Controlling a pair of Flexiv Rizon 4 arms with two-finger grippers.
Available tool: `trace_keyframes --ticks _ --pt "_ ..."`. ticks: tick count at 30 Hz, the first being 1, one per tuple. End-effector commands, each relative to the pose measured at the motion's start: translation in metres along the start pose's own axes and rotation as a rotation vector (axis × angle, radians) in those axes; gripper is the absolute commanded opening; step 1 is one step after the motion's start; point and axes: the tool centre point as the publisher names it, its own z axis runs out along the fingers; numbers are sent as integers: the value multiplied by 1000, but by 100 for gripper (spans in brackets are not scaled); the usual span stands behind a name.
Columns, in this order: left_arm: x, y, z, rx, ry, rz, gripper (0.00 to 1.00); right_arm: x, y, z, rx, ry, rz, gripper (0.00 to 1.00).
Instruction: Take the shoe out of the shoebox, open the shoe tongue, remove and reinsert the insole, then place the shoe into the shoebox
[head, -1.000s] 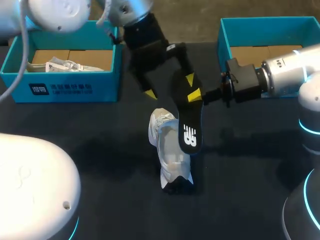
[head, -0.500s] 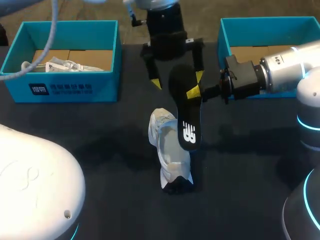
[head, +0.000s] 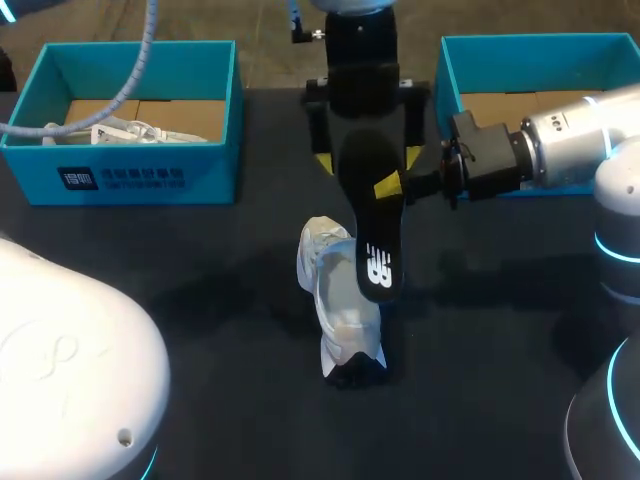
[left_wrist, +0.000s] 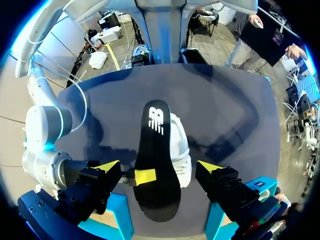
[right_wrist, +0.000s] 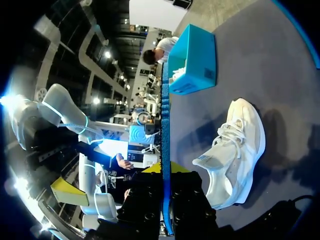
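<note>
While aloft, insole lengthwise along shoe

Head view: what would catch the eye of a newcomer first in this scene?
The black insole stands out, held in the air by the right gripper above the white shoe on the dark table. The left gripper hangs open astride the insole's far end, between the left shoebox and the right shoebox.

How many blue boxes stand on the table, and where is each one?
2. The left box stands at the far left corner of the table. The right box stands at the far right corner. No further box shows, though the arms cover part of the table.
</note>
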Motion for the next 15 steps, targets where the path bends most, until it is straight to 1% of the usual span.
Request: trace_keyframes --ticks 1,11,15 --pt "1 -1 1 -5 -5 0 100 0 -1 0 -2 0 -2 0" --pt "-1 -4 1 -2 -28 -1 100 0 -1 0 2 4 -2 0" --pt "-1 -5 3 3 -95 5 100 -1 -2 -2 0 1 -1 0"
